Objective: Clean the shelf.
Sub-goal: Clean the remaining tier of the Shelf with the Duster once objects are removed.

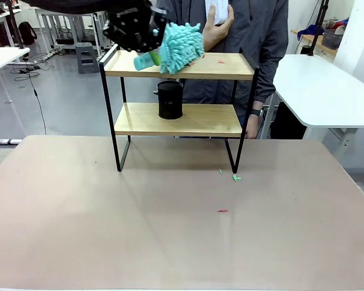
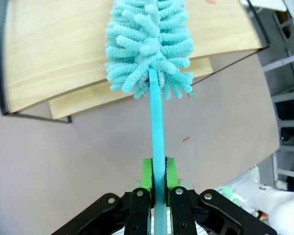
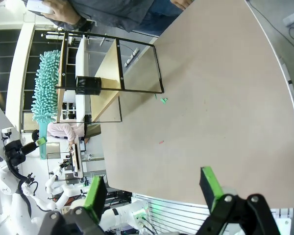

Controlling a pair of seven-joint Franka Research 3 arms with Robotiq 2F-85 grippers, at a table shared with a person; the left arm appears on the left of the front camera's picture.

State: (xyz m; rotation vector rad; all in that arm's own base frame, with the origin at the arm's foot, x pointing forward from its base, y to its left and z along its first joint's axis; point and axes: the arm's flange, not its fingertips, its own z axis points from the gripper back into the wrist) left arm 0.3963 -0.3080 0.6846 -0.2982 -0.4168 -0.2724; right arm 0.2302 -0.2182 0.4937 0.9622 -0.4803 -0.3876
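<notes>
The shelf (image 1: 230, 65), two pale wooden boards in a thin black four-legged frame, stands at 12 o'clock on the bench (image 1: 170, 230), a black mesh cup (image 1: 170, 100) on its lower board. The left fingers (image 2: 146, 172) are clenched on a teal duster (image 2: 149, 44) whose head lies over the top board at their 12 o'clock. The right fingers (image 3: 211, 188) are spread, grasping nothing, with the shelf well apart at their 11 o'clock

The duster (image 1: 183, 45) is teal; the shelf (image 1: 230, 64) pale wood, black-framed.
</notes>
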